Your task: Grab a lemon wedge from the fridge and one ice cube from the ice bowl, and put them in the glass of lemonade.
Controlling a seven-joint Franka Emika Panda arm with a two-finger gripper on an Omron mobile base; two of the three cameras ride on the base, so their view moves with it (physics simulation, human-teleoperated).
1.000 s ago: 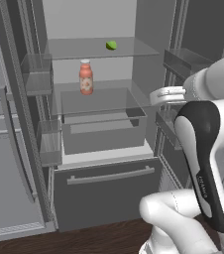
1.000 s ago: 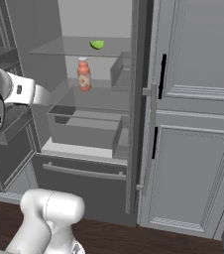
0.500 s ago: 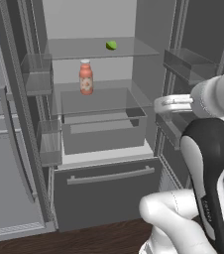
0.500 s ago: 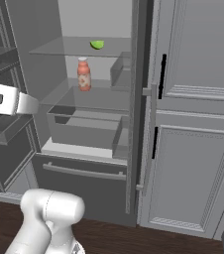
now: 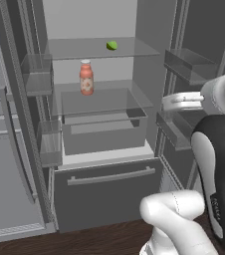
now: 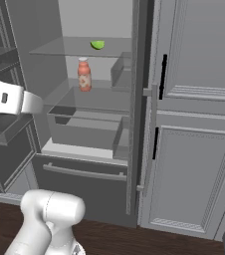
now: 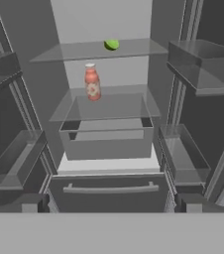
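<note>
The fridge [image 5: 104, 195] stands with both doors swung wide, its bottom drawer [image 7: 109, 196] shut. A tiny yellow-green lemon wedge [image 5: 112, 45] [image 6: 97, 45] [image 7: 112, 44] lies on the top glass shelf toward the back. My gripper [image 7: 111, 203] is open and holds nothing. It faces the interior from in front of the fridge, well below and short of the wedge. The ice bowl, ice cube and glass of lemonade are out of view.
A pink-labelled bottle [image 5: 86, 78] [image 7: 91, 83] stands on the second shelf below the wedge. A clear crisper box [image 5: 104, 132] sits under it. Door bins [image 7: 188, 154] jut out on both sides. Light grey cabinets [image 6: 199, 99] flank the fridge's right door.
My arm's upper links have swung lower and outward, and the hand has drifted slightly. The fridge and its contents stay as they were.
</note>
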